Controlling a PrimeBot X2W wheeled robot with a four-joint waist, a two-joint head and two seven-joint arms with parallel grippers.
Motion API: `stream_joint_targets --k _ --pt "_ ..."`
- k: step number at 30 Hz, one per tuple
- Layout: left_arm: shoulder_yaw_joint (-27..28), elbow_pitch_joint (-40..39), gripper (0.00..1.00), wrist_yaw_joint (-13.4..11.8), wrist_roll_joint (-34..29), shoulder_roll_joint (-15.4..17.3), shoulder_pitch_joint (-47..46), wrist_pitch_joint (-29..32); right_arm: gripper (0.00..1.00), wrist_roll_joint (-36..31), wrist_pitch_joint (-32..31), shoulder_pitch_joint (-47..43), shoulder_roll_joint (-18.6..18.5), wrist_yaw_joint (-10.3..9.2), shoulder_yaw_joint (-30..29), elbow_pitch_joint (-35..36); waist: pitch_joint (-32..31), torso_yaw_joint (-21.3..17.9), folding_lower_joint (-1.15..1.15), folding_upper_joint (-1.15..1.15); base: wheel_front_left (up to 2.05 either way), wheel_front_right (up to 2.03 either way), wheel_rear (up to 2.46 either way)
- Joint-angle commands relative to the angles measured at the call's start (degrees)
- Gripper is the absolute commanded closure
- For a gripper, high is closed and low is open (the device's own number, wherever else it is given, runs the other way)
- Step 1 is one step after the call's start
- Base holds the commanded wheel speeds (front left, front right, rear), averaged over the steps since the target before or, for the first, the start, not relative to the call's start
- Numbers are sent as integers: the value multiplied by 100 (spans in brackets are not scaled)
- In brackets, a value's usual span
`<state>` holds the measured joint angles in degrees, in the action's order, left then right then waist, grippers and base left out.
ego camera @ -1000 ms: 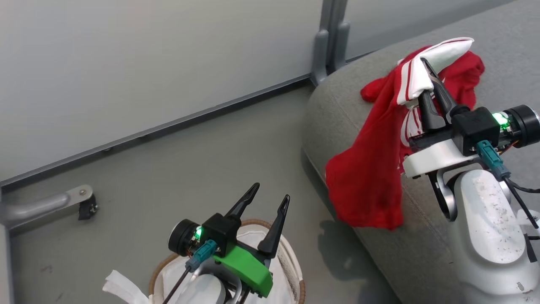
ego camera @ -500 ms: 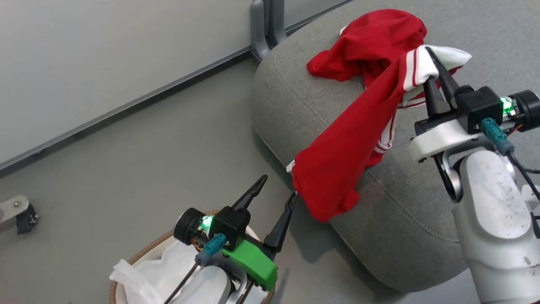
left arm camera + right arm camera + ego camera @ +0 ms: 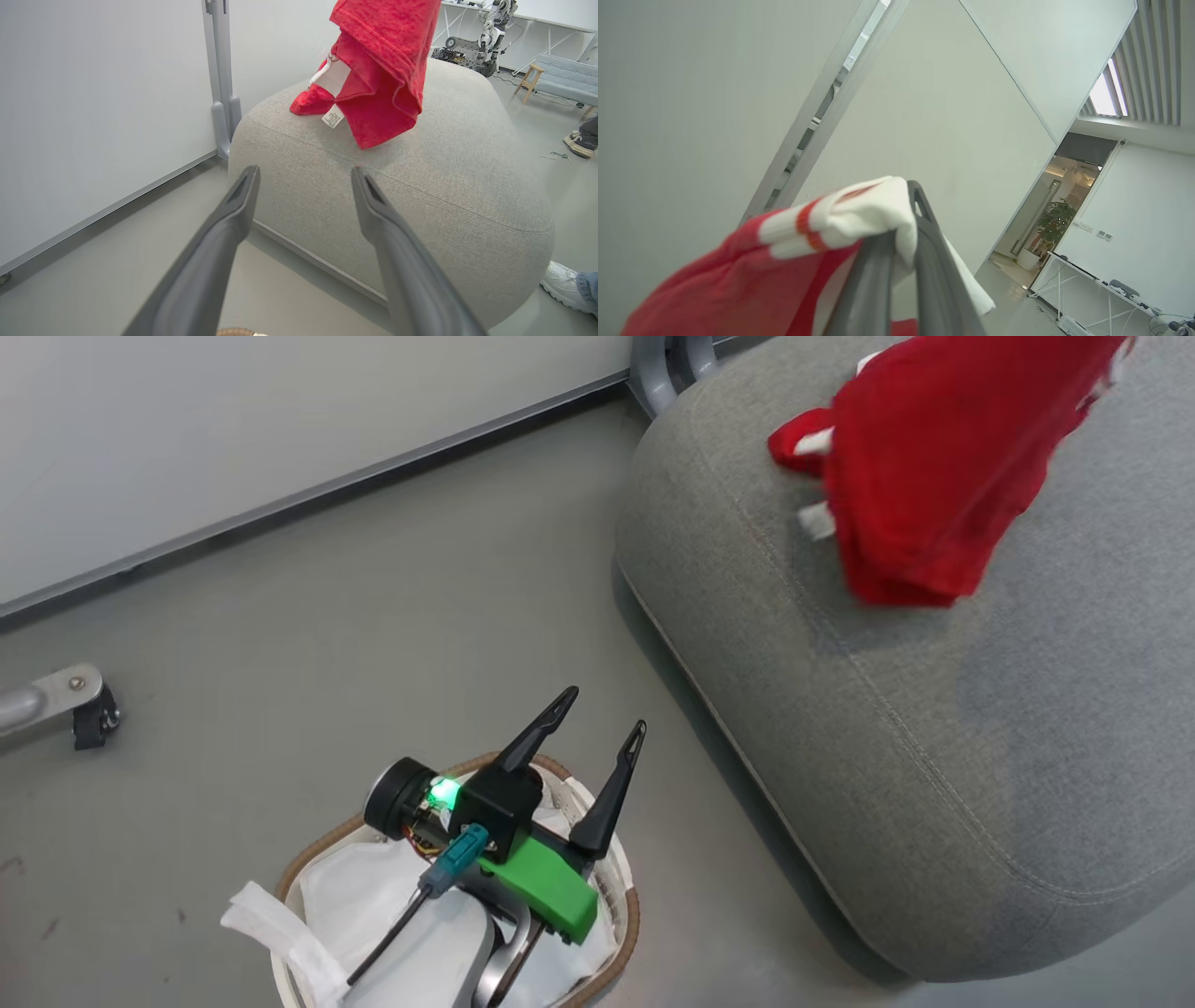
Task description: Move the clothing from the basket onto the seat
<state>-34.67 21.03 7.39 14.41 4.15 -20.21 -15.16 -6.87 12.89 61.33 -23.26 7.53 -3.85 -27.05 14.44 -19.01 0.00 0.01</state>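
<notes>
My right pincer (image 3: 901, 219) is clamped on the white striped trim of the red garment (image 3: 934, 457), which droops onto the far end of the grey sofa (image 3: 934, 756). My left pincer (image 3: 605, 709) gapes wide and empty over the laundry basket (image 3: 313, 851), near me on the floor.

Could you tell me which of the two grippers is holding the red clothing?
The right gripper: its jaws are shut on the clothing, at its white striped trim; the left gripper stands open and empty.
</notes>
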Motion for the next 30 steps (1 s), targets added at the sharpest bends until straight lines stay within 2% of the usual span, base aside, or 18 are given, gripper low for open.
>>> stream_joint_targets --k 1,5,7,14,22,28,30 --pt "26 -25 0 14 -38 56 -131 2 100 -53 -96 320 -264 -8 -68 -66 285 267 0 -1 0 0 0" --pt "51 -91 0 14 -94 113 -264 2 100 -177 -327 993 -846 -8 -174 -295 575 430 0 -1 0 0 0" --pt "52 -125 0 14 -116 137 -329 2 100 -235 -377 1130 -985 -8 -194 -461 735 500 0 -1 0 0 0" --pt "35 -279 0 15 -220 200 -630 3 100 -265 -272 1109 -1090 -8 -545 -1027 1353 748 0 -1 0 0 0" --pt "115 -367 0 14 -350 304 -825 2 100 -614 136 502 -442 -8 -1248 -1682 1944 815 0 -1 0 0 0" --pt "159 -395 0 14 -438 366 -849 2 100 -957 228 -12 140 -8 -1618 -2142 2155 760 0 -1 0 0 0" --pt "174 -403 0 14 -454 382 -848 2 100 -1041 231 -127 292 -8 -1648 -2100 2187 733 0 -1 0 0 0"
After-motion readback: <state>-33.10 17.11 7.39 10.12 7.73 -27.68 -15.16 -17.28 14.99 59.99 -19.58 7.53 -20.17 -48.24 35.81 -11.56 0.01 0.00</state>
